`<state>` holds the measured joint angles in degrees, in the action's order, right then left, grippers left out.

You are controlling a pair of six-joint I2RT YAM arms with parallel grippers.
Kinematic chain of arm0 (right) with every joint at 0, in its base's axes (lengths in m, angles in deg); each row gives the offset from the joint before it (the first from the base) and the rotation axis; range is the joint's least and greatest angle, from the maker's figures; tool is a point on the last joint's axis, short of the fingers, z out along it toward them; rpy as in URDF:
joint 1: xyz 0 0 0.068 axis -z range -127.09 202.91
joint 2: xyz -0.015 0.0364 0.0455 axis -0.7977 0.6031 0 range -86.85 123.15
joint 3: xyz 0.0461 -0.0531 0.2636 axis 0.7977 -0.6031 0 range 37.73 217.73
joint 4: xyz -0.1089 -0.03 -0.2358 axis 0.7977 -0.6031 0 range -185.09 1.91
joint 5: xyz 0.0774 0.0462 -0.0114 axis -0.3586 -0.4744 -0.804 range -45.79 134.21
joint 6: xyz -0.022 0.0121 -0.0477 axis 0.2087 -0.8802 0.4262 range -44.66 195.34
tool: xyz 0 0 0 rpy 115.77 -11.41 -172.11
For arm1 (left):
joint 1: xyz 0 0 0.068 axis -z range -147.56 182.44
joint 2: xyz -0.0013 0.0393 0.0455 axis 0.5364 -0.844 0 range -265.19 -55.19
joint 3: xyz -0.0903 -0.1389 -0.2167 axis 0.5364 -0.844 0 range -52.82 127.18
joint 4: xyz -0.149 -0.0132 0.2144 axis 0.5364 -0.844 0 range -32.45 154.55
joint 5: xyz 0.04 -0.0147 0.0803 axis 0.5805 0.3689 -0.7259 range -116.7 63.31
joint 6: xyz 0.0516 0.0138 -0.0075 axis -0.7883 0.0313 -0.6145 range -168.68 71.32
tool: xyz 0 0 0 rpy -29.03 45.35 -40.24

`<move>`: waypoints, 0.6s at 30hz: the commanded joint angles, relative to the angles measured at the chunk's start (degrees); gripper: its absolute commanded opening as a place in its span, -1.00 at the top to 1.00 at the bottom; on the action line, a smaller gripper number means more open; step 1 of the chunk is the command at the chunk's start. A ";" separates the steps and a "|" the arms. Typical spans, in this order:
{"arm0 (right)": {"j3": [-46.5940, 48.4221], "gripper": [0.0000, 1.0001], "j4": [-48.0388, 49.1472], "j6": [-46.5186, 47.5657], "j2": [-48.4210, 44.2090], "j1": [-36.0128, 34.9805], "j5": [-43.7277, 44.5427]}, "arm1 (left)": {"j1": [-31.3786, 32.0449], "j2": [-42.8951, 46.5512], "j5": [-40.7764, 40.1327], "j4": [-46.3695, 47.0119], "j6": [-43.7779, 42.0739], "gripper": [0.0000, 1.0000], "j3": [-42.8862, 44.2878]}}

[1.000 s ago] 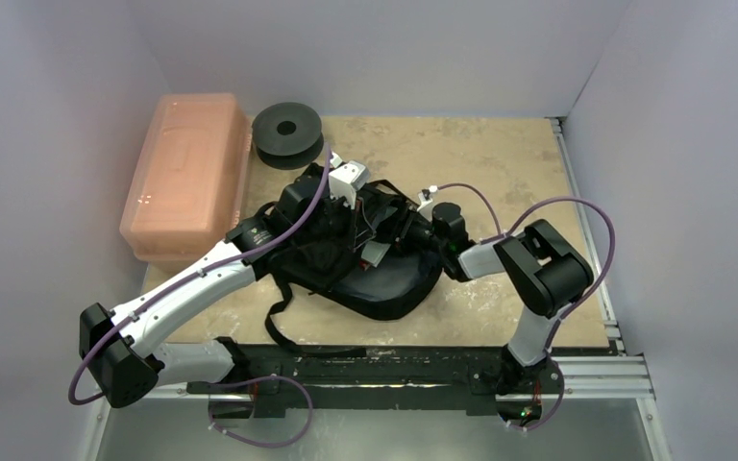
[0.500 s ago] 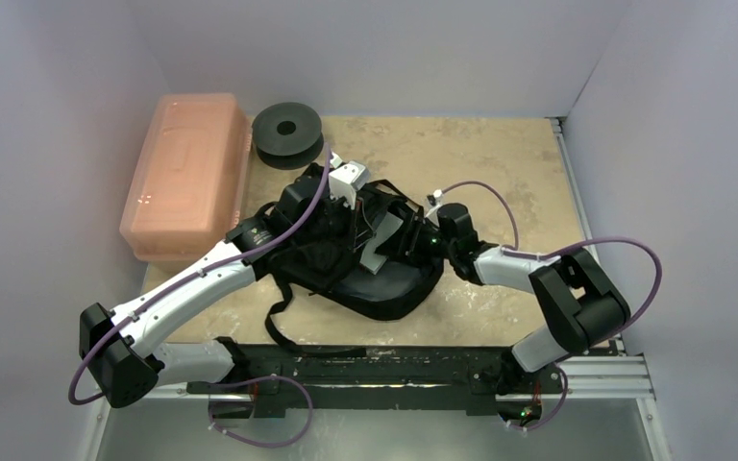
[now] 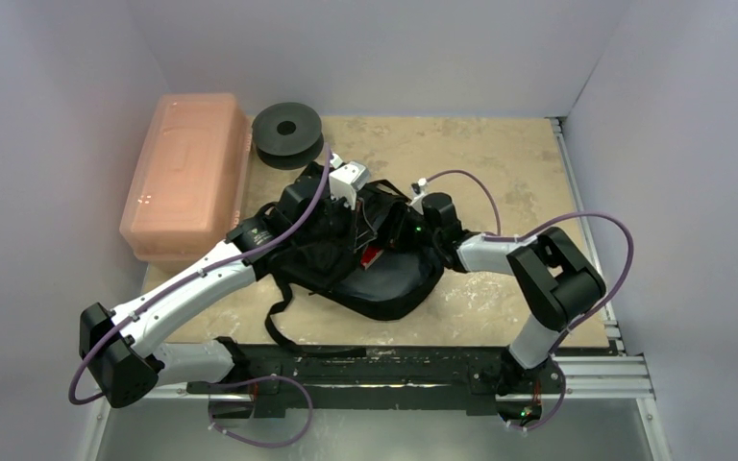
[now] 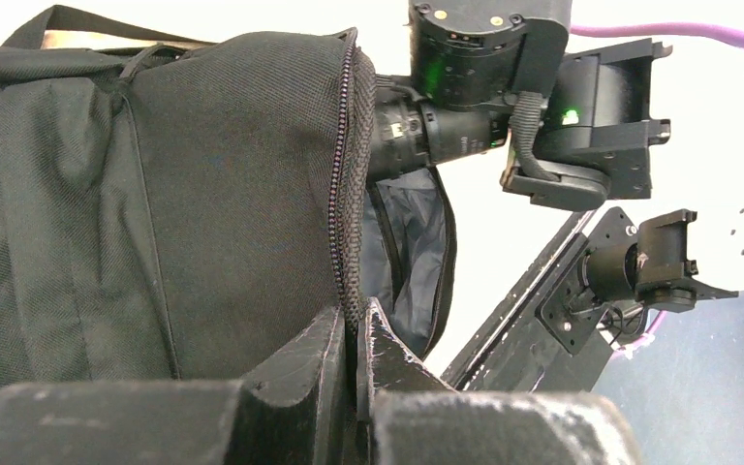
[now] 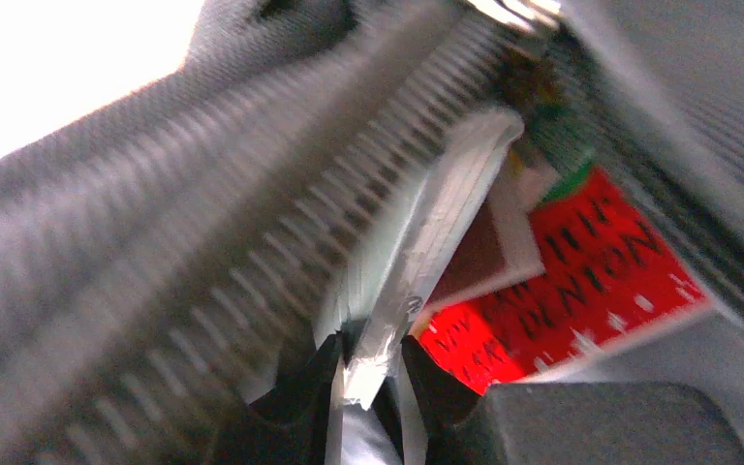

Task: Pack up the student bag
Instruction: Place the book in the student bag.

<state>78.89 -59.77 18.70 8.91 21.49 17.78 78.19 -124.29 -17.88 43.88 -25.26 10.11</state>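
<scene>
The student bag (image 3: 392, 284), soft and black, lies mid-table with its mouth held up. My left gripper (image 3: 353, 206) is shut on the zipper edge of the bag (image 4: 203, 194), its jaws pinching the teeth at the left gripper (image 4: 354, 325). From the right, my right gripper (image 3: 391, 238) reaches into the opening. In the right wrist view the right gripper (image 5: 370, 354) is shut on a thin white flat item (image 5: 426, 242), beside a red printed face (image 5: 562, 281), with the zipper teeth (image 5: 281, 252) blurred close by. A bit of red (image 3: 370, 255) shows inside the bag from above.
A pink translucent box (image 3: 187, 173) stands at the back left, with a black round spool (image 3: 287, 133) next to it. A bag strap (image 3: 279, 322) trails toward the black rail (image 3: 394, 370) at the near edge. The right arm's wrist (image 4: 504, 87) crosses above the bag mouth.
The right arm swung its elbow out, then back, and pushed deeper into the bag. Its jaws narrowed on the flat item. The left gripper stayed put.
</scene>
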 commanded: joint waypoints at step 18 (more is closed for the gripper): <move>-4.29 0.05 -17.85 20.54 -18.23 -2.02 11.90 | 0.02 -0.81 -2.19 1.72 1.65 1.00 1.72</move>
<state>76.25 -70.18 31.14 -3.98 19.48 24.60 78.19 -124.53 -19.41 43.73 -25.06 10.07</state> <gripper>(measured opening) 0.468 0.029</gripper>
